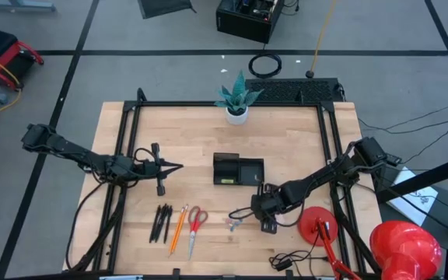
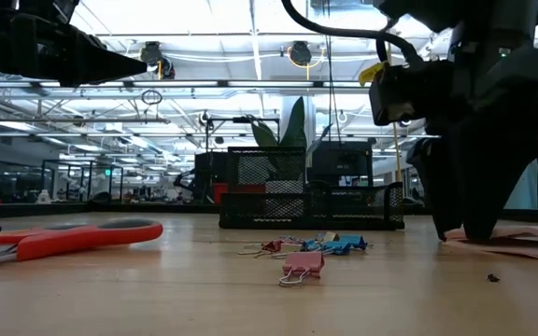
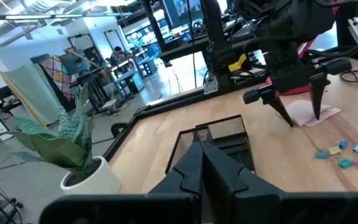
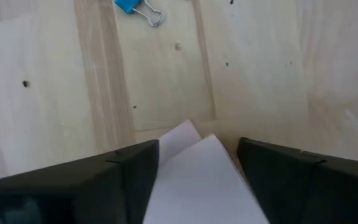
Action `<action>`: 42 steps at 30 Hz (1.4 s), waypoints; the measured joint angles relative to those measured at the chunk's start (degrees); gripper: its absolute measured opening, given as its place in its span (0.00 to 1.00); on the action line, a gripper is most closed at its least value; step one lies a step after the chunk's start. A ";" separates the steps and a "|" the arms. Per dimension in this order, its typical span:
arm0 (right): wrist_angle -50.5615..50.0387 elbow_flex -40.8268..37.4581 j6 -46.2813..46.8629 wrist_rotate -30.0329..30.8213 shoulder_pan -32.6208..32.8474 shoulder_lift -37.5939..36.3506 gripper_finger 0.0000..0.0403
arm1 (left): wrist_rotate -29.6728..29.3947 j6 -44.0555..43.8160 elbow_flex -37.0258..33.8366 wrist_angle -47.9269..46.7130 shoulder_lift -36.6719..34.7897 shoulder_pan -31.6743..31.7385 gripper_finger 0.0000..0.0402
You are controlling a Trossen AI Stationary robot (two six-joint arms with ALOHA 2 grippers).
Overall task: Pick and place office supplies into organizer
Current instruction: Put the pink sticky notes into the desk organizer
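Pink square paper sticky-note pad (image 4: 197, 180) lies flat on the wooden table (image 4: 55, 93) between the right gripper's (image 4: 197, 163) spread fingers, whose closing tips could peel only top sheets; left gripper (image 3: 202, 163) waits pressed together

I see red-handled scissors (image 1: 195, 225); an orange pencil (image 1: 179, 227); black pens (image 1: 162, 222); a black mesh organizer (image 1: 238, 169); pink sticky notes (image 3: 311, 112); a pale wood counter (image 1: 286, 155).
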 joint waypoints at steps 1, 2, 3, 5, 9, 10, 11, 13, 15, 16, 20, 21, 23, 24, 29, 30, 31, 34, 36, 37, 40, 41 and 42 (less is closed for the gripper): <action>-0.06 -0.02 -0.29 0.31 0.00 0.03 0.45 | 0.00 0.02 0.00 0.00 0.00 0.00 0.04; -0.14 -0.03 -0.52 0.77 0.00 0.03 0.41 | 0.00 0.02 0.00 0.01 0.00 0.00 0.04; -0.23 -0.07 -1.03 1.04 0.00 0.03 0.37 | 0.00 0.00 0.00 0.02 0.00 0.00 0.04; -0.29 -0.07 -1.89 1.19 -0.04 0.05 0.29 | 0.00 0.02 0.00 0.02 0.00 0.00 0.04; -0.43 -0.11 -2.83 1.35 -0.09 0.05 0.14 | 0.00 -0.02 0.00 0.04 0.00 -0.01 0.04; -0.46 -0.11 -2.99 1.37 -0.09 -0.25 0.11 | 0.00 -0.02 0.00 0.04 0.00 -0.02 0.04; -0.49 -0.11 -3.05 1.36 -0.11 -0.66 0.07 | 0.00 -0.05 0.00 0.04 0.00 0.00 0.04; -0.22 -0.08 -3.03 1.47 -0.28 -1.49 0.02 | 0.00 -0.05 0.00 0.04 0.00 0.00 0.04; -1.03 0.12 -2.98 1.88 -0.42 -2.84 0.02 | 0.00 -0.05 0.00 0.04 0.00 -0.02 0.04; -1.75 0.45 -3.08 2.14 -0.40 -3.37 0.04 | 0.00 -0.05 0.00 0.04 0.00 0.00 0.04; -3.36 3.83 -4.42 3.74 -0.36 -7.11 0.14 | 0.00 -0.07 0.00 0.07 0.00 0.00 0.04; -4.09 4.52 -4.57 3.97 -0.35 -7.63 0.17 | 0.00 -0.09 0.00 0.07 0.00 0.00 0.04; -5.57 5.60 -4.80 4.60 -0.18 -8.02 0.23 | 0.00 -0.09 0.00 0.04 0.00 0.00 0.04; -6.58 6.09 -5.10 4.45 0.06 -8.28 0.27 | 0.00 -0.09 0.00 0.02 0.00 0.00 0.04; -10.20 7.36 -7.53 0.48 3.25 -8.86 0.41 | 0.00 -0.13 0.00 -0.92 0.00 0.00 0.04; -12.23 7.20 -7.93 0.10 4.30 -8.74 0.44 | 0.00 -0.11 0.00 -0.94 0.00 0.00 0.04; -14.52 7.15 -8.23 0.02 5.29 -8.71 0.46 | 0.00 -0.07 0.00 -0.94 0.00 0.00 0.04; -17.73 7.26 -7.77 0.60 7.54 -8.93 0.53 | 0.00 0.20 0.00 -0.91 0.00 0.00 0.04; -17.84 7.23 -7.37 0.73 8.69 -8.80 0.57 | 0.00 0.22 0.00 -0.88 0.00 0.00 0.04; -16.98 7.21 -7.34 0.94 9.21 -8.82 0.59 | 0.00 0.26 0.00 -0.89 0.00 0.00 0.04; -11.88 7.23 -7.42 2.42 10.18 -8.89 0.66 | 0.00 0.28 0.00 -0.85 0.00 0.00 0.04; -10.82 7.23 -7.39 2.43 10.31 -8.87 0.69 | 0.00 0.26 0.00 -0.84 0.00 -0.01 0.04; -10.13 7.23 -7.10 2.48 10.32 -8.87 0.71 | 0.00 0.21 0.00 -0.83 0.00 -0.01 0.04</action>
